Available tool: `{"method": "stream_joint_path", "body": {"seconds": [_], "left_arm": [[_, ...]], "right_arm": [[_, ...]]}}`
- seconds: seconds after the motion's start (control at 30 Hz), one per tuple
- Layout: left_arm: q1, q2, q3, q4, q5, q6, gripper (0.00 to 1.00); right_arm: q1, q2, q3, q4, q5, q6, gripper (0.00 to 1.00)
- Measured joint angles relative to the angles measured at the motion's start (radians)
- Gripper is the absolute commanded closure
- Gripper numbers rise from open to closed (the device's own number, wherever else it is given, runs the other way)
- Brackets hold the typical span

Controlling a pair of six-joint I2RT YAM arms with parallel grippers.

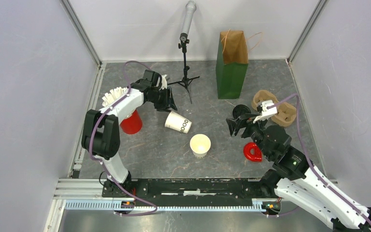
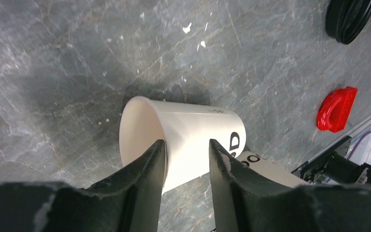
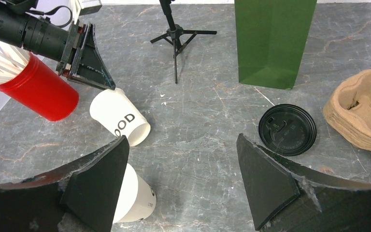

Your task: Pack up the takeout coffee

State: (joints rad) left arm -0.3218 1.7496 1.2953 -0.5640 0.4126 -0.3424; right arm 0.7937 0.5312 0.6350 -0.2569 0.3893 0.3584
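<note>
While the left jaws hang parted over the tipped cup (image 2: 188,130), the right jaws gape wide.

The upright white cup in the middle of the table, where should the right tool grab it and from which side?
Probably pinch its rim wall from above, one finger inside the open mouth, one outside. The upright white cup stands lidless with its mouth up, and the right tool sits open to its right.
</note>
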Motion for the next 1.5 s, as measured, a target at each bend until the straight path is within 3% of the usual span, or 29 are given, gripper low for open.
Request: {"method": "stream_joint_path", "body": {"seconds": [0.2, 0.53, 0.8, 1.03, 1.2, 1.37, 1.5], "left_arm": [[0.0, -0.015, -0.082, -0.003, 0.011, -0.001, 0.56], [0.0, -0.073, -0.11, -0.001, 0.047, -0.008, 0.89], [-0.007, -0.132, -0.076, -0.014, 0.039, -0.008, 0.94], [-0.091, -0.17, -0.015, -0.054, -0.155, 0.021, 0.92], [-0.175, -0.168, 0.068, -0.071, -0.433, 0.099, 0.93], [-0.182, -0.105, 0.114, -0.051, -0.682, 0.172, 0.94], [-0.172, -0.016, 0.116, -0.039, -0.774, 0.204, 0.94]], "right_arm": [[0.0, -0.013, 0.0, -0.001, 0.007, 0.0, 0.12], [0.0, -0.013, 0.0, -0.001, 0.007, 0.0, 0.12], [0.0, -0.013, -0.002, 0.0, 0.007, 0.0, 0.12], [0.0, -0.002, -0.004, -0.001, 0.006, 0.0, 0.12], [0.0, 0.002, -0.004, -0.001, 0.005, -0.001, 0.12], [0.0, 0.002, -0.004, -0.007, 0.003, -0.005, 0.12], [0.0, 0.002, -0.004, -0.015, 0.004, -0.015, 0.12]]}}
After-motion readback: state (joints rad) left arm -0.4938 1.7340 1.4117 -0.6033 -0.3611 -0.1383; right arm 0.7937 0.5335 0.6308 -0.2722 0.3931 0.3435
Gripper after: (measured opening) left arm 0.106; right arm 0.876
